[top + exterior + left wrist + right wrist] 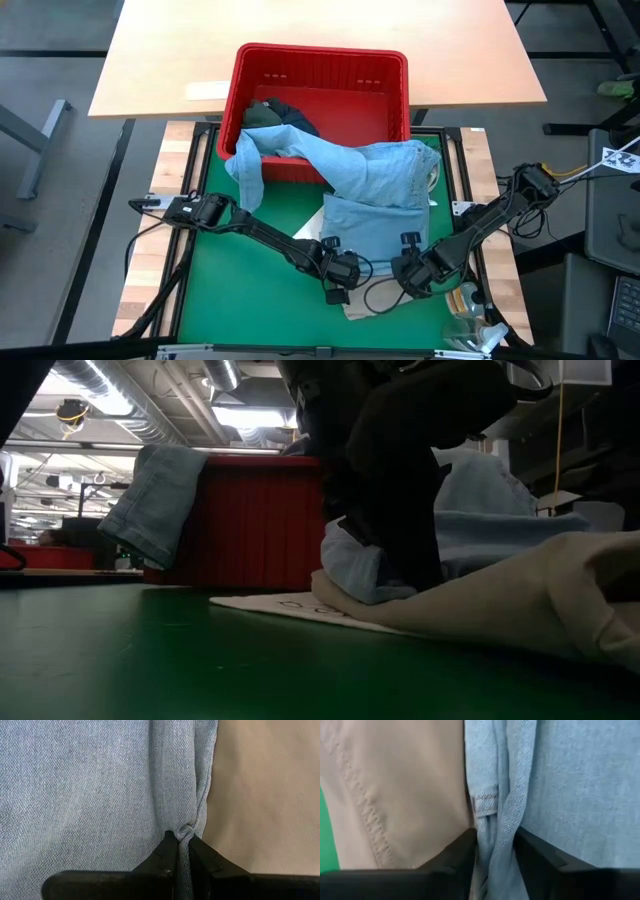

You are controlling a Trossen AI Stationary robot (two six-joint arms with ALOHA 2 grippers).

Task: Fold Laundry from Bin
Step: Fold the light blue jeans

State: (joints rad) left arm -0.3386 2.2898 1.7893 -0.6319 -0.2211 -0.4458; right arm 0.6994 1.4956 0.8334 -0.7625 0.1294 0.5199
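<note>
Dark garments (283,113) in red bin (320,60): mostly covered by light blue shirt (375,185), kind unclear. Beige garment (385,298): largely under shirt near green mat's (240,290) front edge. Low view: gripper tips lost behind dark arm bulk.

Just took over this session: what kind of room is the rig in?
Probably a workshop or lab, not a home: exposed ceiling ducts and strip lights, plus a wooden workbench behind the green mat.

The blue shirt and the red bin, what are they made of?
The blue shirt looks like soft woven cotton, maybe chambray: fine diagonal threads show and it bunches. The red bin looks like hard, smooth plastic, with slotted walls and a thick rim.
</note>
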